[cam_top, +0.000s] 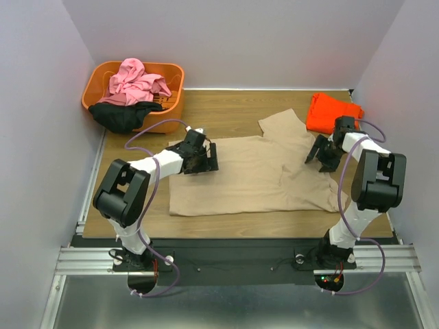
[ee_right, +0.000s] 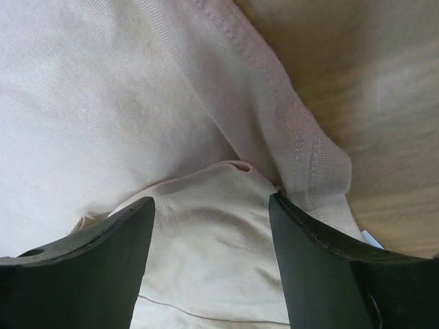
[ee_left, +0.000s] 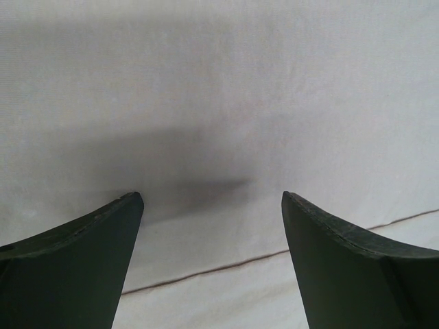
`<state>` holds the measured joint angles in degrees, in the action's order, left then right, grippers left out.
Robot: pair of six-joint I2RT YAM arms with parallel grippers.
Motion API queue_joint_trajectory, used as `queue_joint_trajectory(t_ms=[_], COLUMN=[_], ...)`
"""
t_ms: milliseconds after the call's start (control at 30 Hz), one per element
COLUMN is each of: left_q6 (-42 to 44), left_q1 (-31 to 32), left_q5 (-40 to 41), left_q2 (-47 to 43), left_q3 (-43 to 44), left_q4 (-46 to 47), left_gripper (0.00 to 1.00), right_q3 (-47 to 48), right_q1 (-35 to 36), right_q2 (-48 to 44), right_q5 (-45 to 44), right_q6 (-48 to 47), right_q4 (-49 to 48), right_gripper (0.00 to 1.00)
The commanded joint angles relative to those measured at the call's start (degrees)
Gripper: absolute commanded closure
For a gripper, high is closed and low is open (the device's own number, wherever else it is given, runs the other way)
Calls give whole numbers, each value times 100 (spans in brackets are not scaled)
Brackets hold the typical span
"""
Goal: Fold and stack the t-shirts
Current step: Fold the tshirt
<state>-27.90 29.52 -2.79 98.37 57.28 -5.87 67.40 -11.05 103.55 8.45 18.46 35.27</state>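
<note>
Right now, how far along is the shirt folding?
Done: the orange-red t-shirt looks folded at far right. In hand: the tan t-shirt lies spread out; left gripper and right gripper are open over it, gripping nothing. Left: the pink t-shirt and black t-shirt in the orange basket.

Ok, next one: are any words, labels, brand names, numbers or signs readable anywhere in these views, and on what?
None can be read.
Tan t-shirt: plain, no print.
Orange-red t-shirt, pink t-shirt, black t-shirt, orange basket: no lettering visible.
White tag corner by the tan shirt's collar, right wrist view: only a sliver shows, nothing legible.
</note>
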Motion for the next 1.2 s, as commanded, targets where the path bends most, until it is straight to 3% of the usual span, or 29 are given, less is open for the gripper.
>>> queue_joint_trajectory(t_ms=[0, 767, 967, 1167], left_q6=[-93, -409, -375, 91], left_q1=[-16, 80, 63, -735], left_q5=[-11, -319, 278, 911], left_q2=[-247, -1522, -2093, -1883], left_q3=[-558, -1720, -913, 213], left_q4=[-371, -432, -1135, -1751], left_gripper=[5, 5, 2, 2], right_q3=[-569, -1378, -958, 272], right_q1=[15, 15, 6, 15], right_q2=[-1, -783, -1012, -837], right_q5=[-300, -572, -362, -160], right_q6=[263, 352, 281, -35], right_q4=[569, 1307, 1518, 1790], right_gripper=[26, 25, 25, 25])
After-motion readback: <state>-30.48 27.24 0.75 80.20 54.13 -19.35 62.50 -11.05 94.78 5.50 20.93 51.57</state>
